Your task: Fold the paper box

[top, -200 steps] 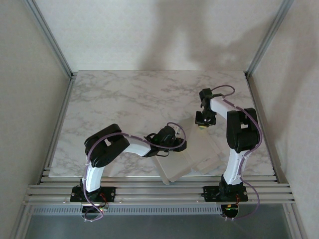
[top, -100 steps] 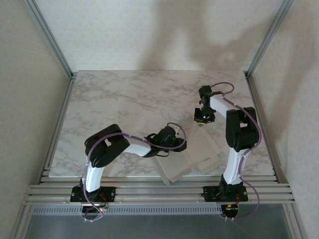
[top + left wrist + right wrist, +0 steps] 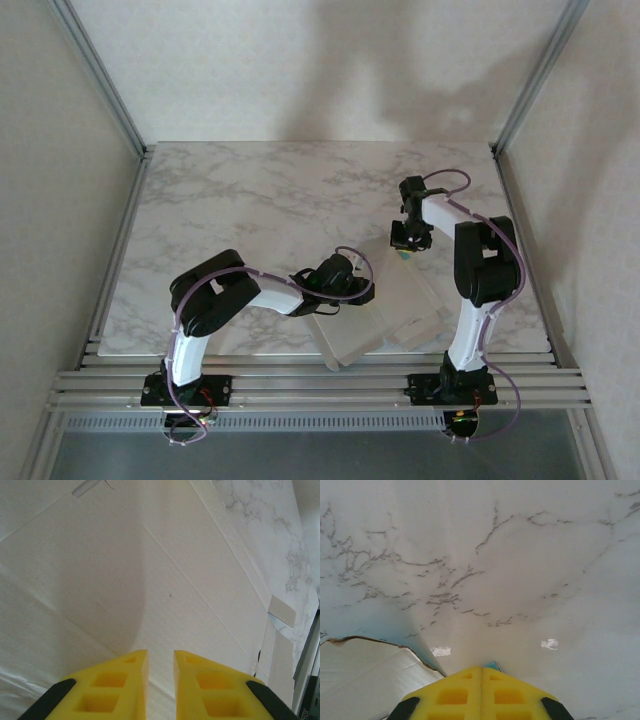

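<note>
Box (image 3: 385,305) lies pale side up on the surface (image 3: 250,200), at the near edge, between the arms. Left fingers (image 3: 117,685) over its left part, narrow gap between them, can't tell if they pinch card. Right fingers (image 3: 455,690) pressed together at its far corner, turquoise sliver at the tips.

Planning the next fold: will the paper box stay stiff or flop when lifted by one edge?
Probably hinges along its scored lines: the paper box is thin card. Likely light, one sheet. May slide on the smooth table.
</note>
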